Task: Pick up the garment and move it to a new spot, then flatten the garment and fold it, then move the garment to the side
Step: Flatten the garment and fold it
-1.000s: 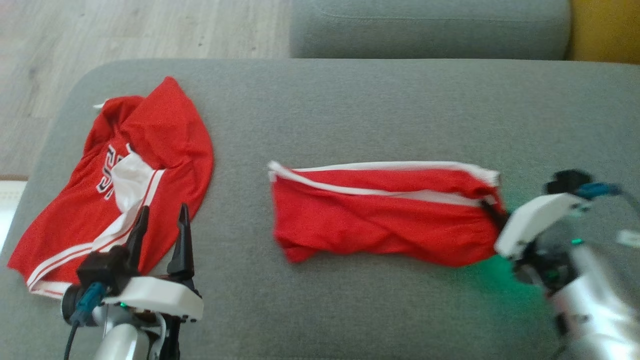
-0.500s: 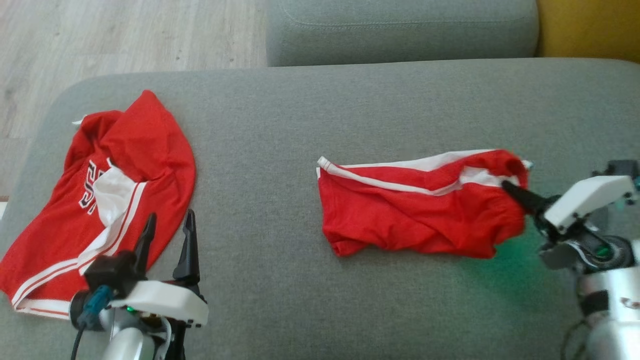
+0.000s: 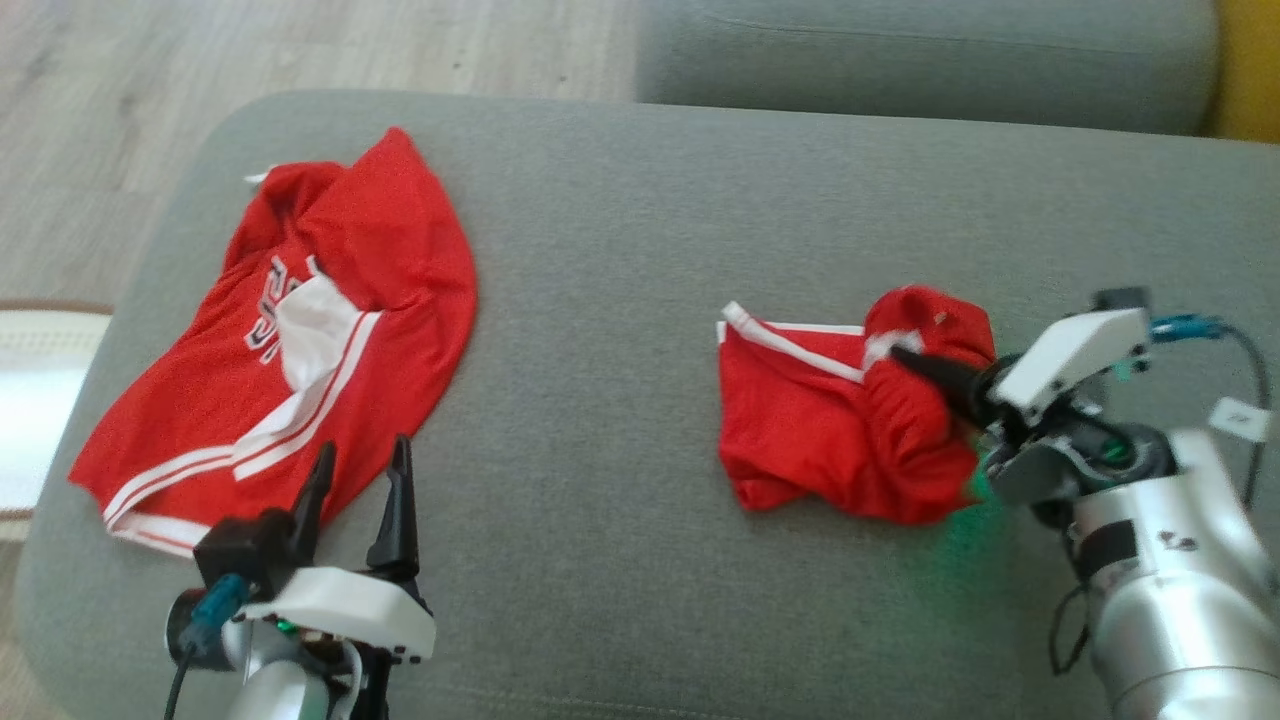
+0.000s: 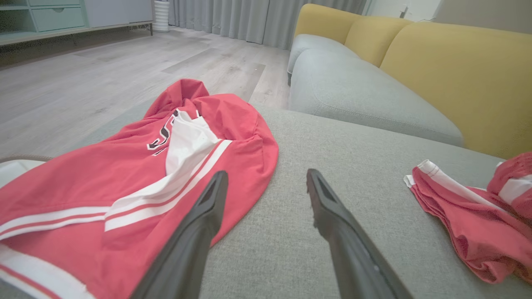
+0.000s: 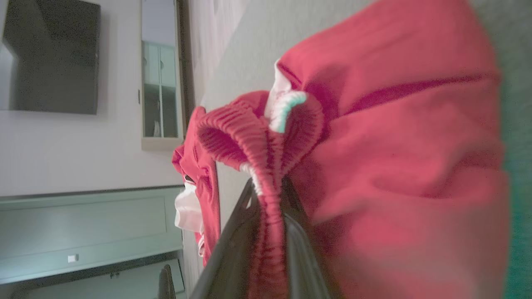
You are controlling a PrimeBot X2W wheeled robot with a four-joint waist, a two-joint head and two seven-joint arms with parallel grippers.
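Note:
The garment (image 3: pixel 800 430), red shorts with white side stripes, lies right of centre on the grey sofa seat (image 3: pixel 620 250). My right gripper (image 3: pixel 905 358) is shut on its elastic waistband and holds that end lifted and doubled back over the rest. In the right wrist view the waistband (image 5: pixel 266 145) is pinched between the fingers of my right gripper (image 5: pixel 268 189). My left gripper (image 3: pixel 362 447) stands open and holds nothing at the front left, just off the hem of a red jersey (image 3: pixel 330 350). The left wrist view shows the left gripper (image 4: pixel 267 174) open over bare cushion, with the garment (image 4: pixel 457 216) to its right.
The red jersey (image 4: pixel 124 178), with white trim and lettering, lies crumpled at the seat's left end. A second grey cushion (image 3: pixel 920 50) sits behind, with a yellow backrest (image 4: pixel 457 74) beside it. Wooden floor (image 3: pixel 100 100) and a pale rug (image 3: pixel 40 400) lie beyond the left edge.
My right gripper has moved left with the waistband end, doubling the garment over itself so it looks much shorter. The left gripper stays open in place. The head camera has shifted.

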